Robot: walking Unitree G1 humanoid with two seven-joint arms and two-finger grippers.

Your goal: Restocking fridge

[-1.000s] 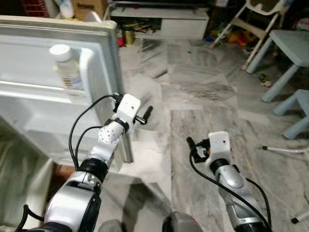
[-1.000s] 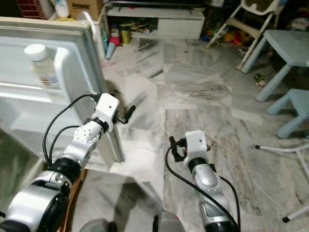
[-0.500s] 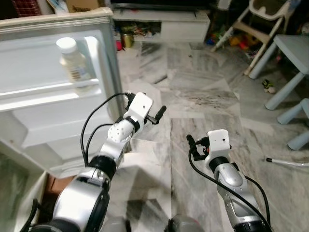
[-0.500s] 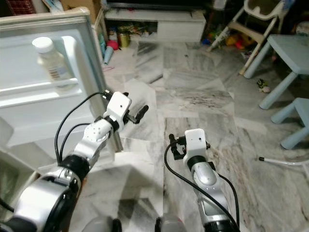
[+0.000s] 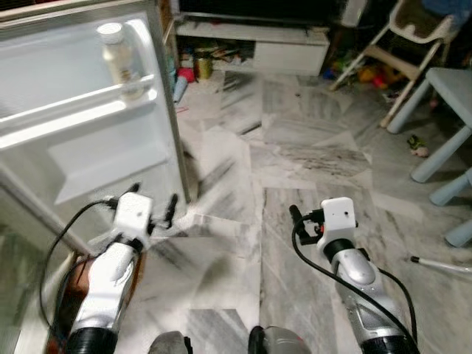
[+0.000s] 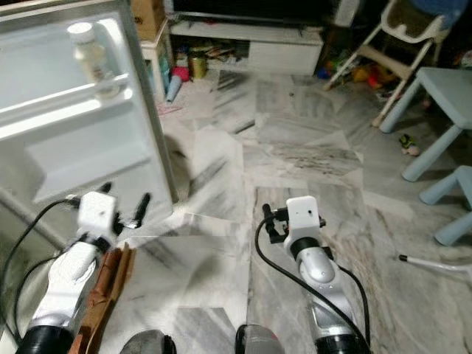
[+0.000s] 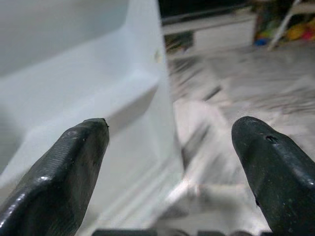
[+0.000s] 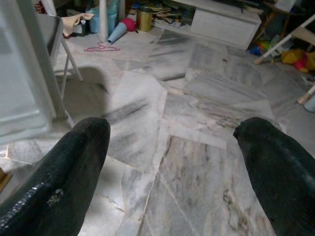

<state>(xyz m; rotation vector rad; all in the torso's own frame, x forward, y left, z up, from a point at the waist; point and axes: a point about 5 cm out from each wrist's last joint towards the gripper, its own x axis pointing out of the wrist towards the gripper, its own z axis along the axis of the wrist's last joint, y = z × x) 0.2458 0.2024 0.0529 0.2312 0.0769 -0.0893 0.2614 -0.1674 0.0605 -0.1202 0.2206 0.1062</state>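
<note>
Left gripper (image 5: 152, 210): head views — fingers spread and empty, hanging low beside the bottom corner of the open fridge door (image 5: 88, 140), not touching it.
Right gripper (image 5: 304, 221): head views — raised over the marble floor (image 5: 295, 155), well apart from the fridge, holding nothing.
Bottle (image 5: 118, 60): head views — one white-capped bottle stands upright at the outer end of the door's upper shelf; the lower door pockets look bare.
Left wrist view: fingers (image 7: 64, 172) wide apart, the white door panel just beyond them, floor to one side.
Right wrist view: fingers (image 8: 59, 172) parted over bare marble, a corner of the door at the frame's edge.
Progress: judging by the lone bottle and both grippers empty, restocking seems barely begun or between items; no further stock is visible near the robot.
</note>
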